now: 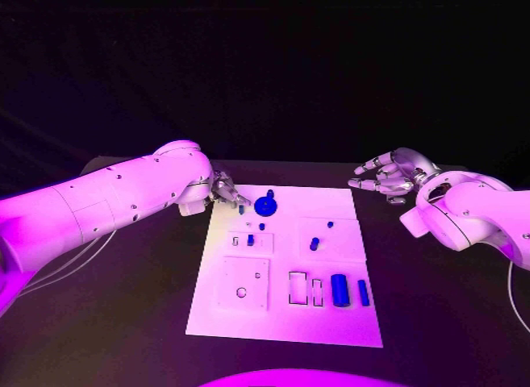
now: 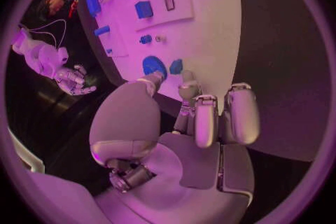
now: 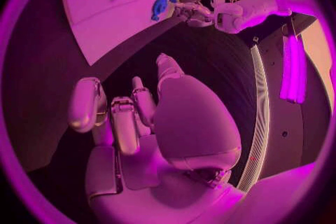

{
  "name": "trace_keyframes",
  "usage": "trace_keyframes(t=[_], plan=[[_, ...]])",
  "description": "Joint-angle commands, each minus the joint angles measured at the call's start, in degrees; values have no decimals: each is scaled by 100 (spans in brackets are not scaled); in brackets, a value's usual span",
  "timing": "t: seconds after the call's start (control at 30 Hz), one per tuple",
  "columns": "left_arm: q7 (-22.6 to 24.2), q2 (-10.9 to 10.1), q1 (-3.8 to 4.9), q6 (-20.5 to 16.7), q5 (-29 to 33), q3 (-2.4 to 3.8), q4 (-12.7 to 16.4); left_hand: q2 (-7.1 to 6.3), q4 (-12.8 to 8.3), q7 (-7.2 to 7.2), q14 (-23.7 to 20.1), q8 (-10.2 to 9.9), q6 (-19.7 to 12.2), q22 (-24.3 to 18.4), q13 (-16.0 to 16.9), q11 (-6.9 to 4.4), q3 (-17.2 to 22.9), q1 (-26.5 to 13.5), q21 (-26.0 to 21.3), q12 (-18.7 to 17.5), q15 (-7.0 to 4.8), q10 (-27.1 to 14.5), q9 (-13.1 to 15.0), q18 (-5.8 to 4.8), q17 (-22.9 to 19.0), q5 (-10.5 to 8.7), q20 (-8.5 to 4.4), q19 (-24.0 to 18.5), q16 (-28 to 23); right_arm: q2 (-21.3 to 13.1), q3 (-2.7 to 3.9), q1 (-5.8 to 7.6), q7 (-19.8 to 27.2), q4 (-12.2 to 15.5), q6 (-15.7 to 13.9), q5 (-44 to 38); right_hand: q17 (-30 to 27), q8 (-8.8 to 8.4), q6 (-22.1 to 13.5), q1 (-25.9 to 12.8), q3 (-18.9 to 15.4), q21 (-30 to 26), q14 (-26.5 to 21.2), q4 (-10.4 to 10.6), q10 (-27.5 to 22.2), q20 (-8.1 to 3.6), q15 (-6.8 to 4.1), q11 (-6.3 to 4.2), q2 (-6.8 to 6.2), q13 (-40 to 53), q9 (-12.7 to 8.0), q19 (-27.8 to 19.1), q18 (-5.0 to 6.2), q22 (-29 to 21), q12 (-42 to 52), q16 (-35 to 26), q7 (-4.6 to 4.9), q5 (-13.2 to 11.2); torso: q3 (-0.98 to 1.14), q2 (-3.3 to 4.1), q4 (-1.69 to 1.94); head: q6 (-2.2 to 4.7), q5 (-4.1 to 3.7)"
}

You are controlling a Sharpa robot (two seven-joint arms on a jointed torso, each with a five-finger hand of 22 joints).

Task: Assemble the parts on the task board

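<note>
The white task board [image 1: 335, 326] lies in the middle of the black table. My left hand [image 1: 227, 193] hovers over its far left corner, fingers apart, tips pointing at a round blue part [image 1: 266, 206] and a small blue piece [image 1: 241, 208]. In the left wrist view the small piece [image 2: 176, 66] sits just past my fingertips [image 2: 187, 75], beside the round part [image 2: 154, 65]; I see no grip on either. My right hand [image 1: 387, 177] hangs off the board's far right corner, fingers apart and holding nothing.
Two blue cylinders [image 1: 339, 289] [image 1: 364, 292] lie at the board's near right, beside narrow slots [image 1: 298, 287]. Small blue pieces [image 1: 315, 243] [image 1: 251, 239] stand mid-board. A raised square plate with holes is at the near left. Bare black table [image 1: 125, 322] surrounds the board.
</note>
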Motion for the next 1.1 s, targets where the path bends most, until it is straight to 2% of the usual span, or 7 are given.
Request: trace_keyframes(t=[0.03,0.23,0.6,1.1], plan=[[94,38,5,114,46,-5,-13,14,-11,-12,522,-35,54,1,-2,-10,-26,65,-16,34,32,-18,-12,-75,1211,15,40,-16,35,6,0,-3,63,5,46,-53,789,25,40,-55,-46,-28,417,-4,5,-21,-23,-49,17,0,-6,-24,86,-1,22,-30,1,21,1,-2,-4,-9,1],[109,67,5,134,77,-15,-63,110,-17,-17,523,-60,106,12,7,-16,40,244,-9,54,28,-11,-54,-76,1215,16,41,-16,38,7,0,-3,62,7,48,-53,789,25,40,-55,-46,-28,417,-4,5,-21,-23,-49,17,0,-6,-24,86,-1,22,-30,1,21,2,-3,0,-17,-1],[134,98,3,178,112,-32,-119,190,-28,-29,523,-86,151,26,5,-26,176,499,-2,68,21,-12,-100,-77,1216,16,37,-17,39,11,0,-3,62,5,54,-53,795,26,42,-65,-45,-32,419,-9,6,-22,-24,-51,27,-2,-11,-22,86,-1,24,-29,0,31,-1,-2,1,-29,-4],[190,114,0,236,174,-79,-154,229,-40,-55,522,-77,210,41,26,-48,352,738,5,93,6,7,-122,-79,1215,16,27,-18,39,22,0,-3,63,-6,62,-53,795,26,42,-65,-45,-32,419,-9,6,-22,-24,-51,27,-2,-11,-22,86,-1,24,-29,0,31,-1,-5,0,-47,0]])
